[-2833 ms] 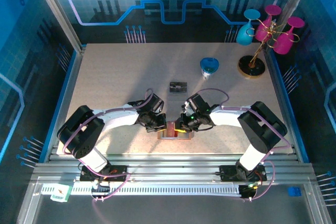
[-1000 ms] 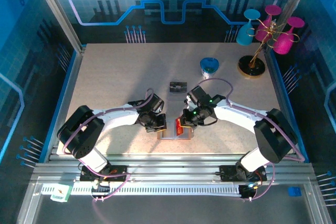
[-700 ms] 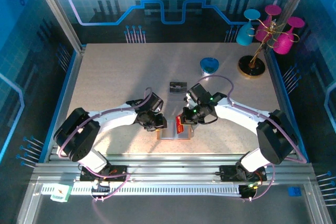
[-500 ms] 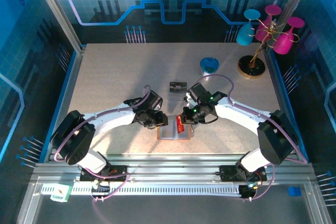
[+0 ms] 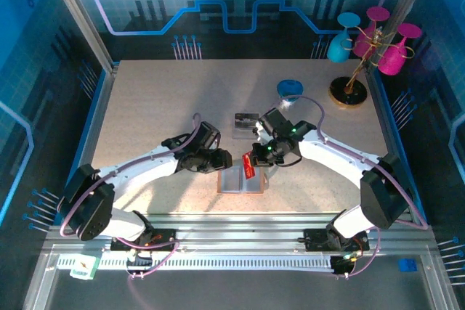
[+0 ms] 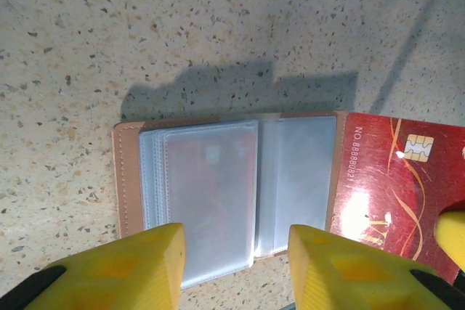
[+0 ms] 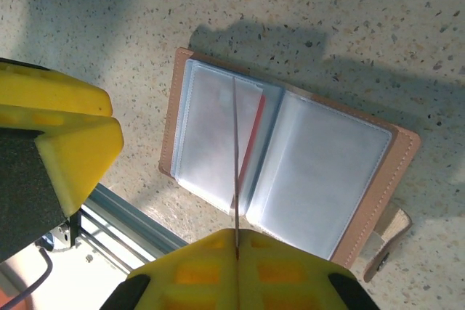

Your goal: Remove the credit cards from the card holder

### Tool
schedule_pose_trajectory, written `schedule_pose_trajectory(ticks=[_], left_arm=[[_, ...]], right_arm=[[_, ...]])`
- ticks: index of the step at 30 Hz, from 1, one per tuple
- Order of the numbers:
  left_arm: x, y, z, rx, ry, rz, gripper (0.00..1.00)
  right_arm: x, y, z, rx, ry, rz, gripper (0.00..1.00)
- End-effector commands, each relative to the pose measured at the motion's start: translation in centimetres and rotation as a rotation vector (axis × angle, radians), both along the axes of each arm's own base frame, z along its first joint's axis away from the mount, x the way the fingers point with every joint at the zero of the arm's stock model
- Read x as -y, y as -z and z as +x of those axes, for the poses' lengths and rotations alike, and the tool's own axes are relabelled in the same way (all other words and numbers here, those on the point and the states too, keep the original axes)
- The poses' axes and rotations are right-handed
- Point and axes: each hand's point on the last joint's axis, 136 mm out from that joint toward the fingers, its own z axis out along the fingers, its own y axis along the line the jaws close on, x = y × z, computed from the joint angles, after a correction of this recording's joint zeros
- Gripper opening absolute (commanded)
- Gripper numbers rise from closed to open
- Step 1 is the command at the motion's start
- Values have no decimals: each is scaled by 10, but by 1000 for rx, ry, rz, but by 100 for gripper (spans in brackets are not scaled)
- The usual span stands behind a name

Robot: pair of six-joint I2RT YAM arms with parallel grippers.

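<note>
red plastic first: my right gripper (image 5: 254, 162) has its jaws pinched tight on the red card (image 6: 396, 194), which is fully out of the sleeves and held above the card holder (image 5: 241, 181). on the right wrist camera i see the card edge-on, a thin line over the holder's fold. the holder lies open flat on the table (image 5: 145, 107) near the front edge, clear sleeves up, tan rim around them. a reddish tint shows through one sleeve; i can't tell if that's another card. my left gripper (image 6: 236, 259) hovers over the holder's left half, jaws wide apart and holding nothing. a dark card (image 5: 247, 121) lies on the table just beyond the holder, and a blue cup (image 5: 290, 90) sits farther back
</note>
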Motion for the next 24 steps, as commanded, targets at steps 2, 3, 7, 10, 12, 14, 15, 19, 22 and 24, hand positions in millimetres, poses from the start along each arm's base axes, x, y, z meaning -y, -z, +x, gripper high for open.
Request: schedule_pose_trajectory(ticks=[2,3,7,10,12,14,15,19,22,24], left_arm=[[-6,-2,-1,27,-6,18,43],[-6,-2,-1,28,-5,17,43],[-9,0,-1,22,-3,29,44],[-10,0,-2,19,-4,32,44],[-11,1,-2,19,-4,34,44],[-11,0,-2,20,-3,34,45],[-12,1,-2,18,-3,37,45],[-14,2,-3,15,-6,44,45],[-18,3,-4,13,-11,53,45],[-22,3,-5,19,-16,68,46]], right_arm=[[9,-15,10,57,-54,-37,4],[10,-17,12,62,-67,-42,3],[14,-21,22,100,-157,-79,3],[18,-23,29,152,-269,-106,3],[22,-22,35,184,-345,-146,3],[29,-21,43,211,-400,-198,2],[33,-19,49,220,-425,-228,1],[38,-20,67,293,-545,-300,0],[39,-24,83,364,-617,-335,0],[36,-28,89,405,-682,-338,0]])
